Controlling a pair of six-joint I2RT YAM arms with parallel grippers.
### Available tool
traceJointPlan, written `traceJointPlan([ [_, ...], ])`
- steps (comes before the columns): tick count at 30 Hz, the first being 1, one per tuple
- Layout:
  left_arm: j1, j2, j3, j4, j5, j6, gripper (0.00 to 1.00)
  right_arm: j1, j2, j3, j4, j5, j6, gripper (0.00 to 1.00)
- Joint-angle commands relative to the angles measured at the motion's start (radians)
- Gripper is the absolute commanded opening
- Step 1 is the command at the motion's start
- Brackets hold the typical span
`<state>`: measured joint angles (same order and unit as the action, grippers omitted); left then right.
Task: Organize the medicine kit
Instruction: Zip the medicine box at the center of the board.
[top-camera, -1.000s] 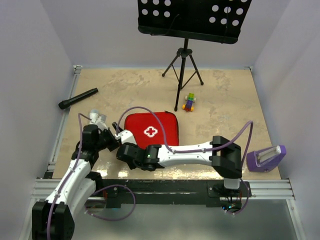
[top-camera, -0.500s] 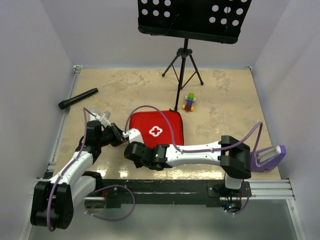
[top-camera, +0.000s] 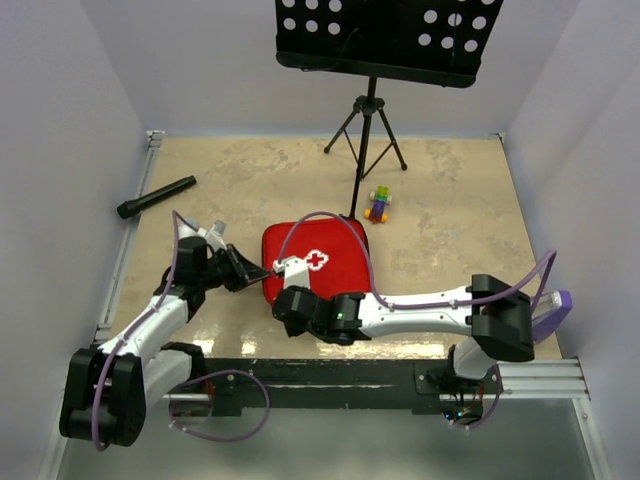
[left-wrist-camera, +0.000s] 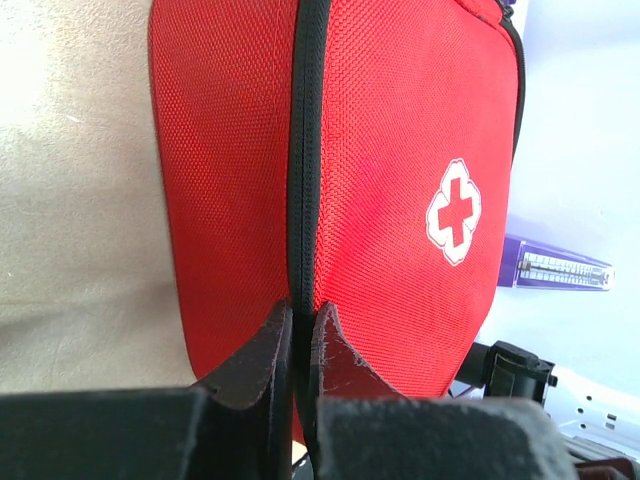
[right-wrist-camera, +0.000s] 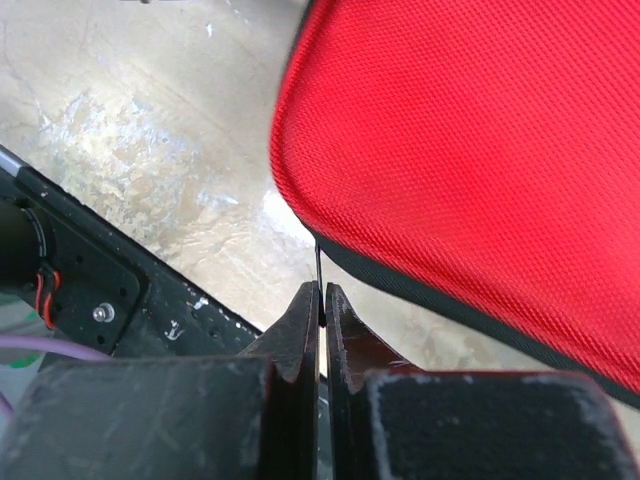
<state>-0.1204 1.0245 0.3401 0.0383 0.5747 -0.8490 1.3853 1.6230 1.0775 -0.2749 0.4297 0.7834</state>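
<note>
The medicine kit (top-camera: 325, 250) is a red zip case with a white cross, lying closed on the table. In the left wrist view the medicine kit (left-wrist-camera: 400, 150) fills the frame, and my left gripper (left-wrist-camera: 302, 318) is shut on its black zip seam at the kit's left edge (top-camera: 264, 274). My right gripper (right-wrist-camera: 322, 292) is shut on a thin black zip pull hanging from the kit's (right-wrist-camera: 480, 130) near edge. From above, the right gripper (top-camera: 292, 272) sits right beside the left one. The kit's contents are hidden.
A black flashlight (top-camera: 157, 197) lies at the far left. A music stand's tripod (top-camera: 366, 140) stands behind the kit, with a small coloured block toy (top-camera: 379, 204) beside it. A purple device (top-camera: 545, 318) rests at the right edge, near the right arm's base.
My left gripper was open beside the kit and has closed on its seam. The kit and both grippers have shifted a little to the right.
</note>
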Motion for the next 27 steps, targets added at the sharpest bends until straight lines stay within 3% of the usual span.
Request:
traceJointPlan([
  [1,0.030,0.009,0.025,-0.037,-0.271,0.096,0.00,0.027,-0.100,-0.079,-0.204,0.001,0.082,0.00],
  [14,0.039,0.006,0.068,-0.126,-0.315,0.129,0.00,0.024,-0.268,-0.201,-0.360,0.070,0.257,0.00],
  [20,0.062,0.008,0.131,-0.202,-0.352,0.177,0.00,0.018,-0.334,-0.284,-0.348,0.026,0.312,0.00],
  [27,0.113,0.028,0.192,-0.247,-0.392,0.189,0.00,-0.003,-0.526,-0.430,-0.225,-0.069,0.337,0.00],
])
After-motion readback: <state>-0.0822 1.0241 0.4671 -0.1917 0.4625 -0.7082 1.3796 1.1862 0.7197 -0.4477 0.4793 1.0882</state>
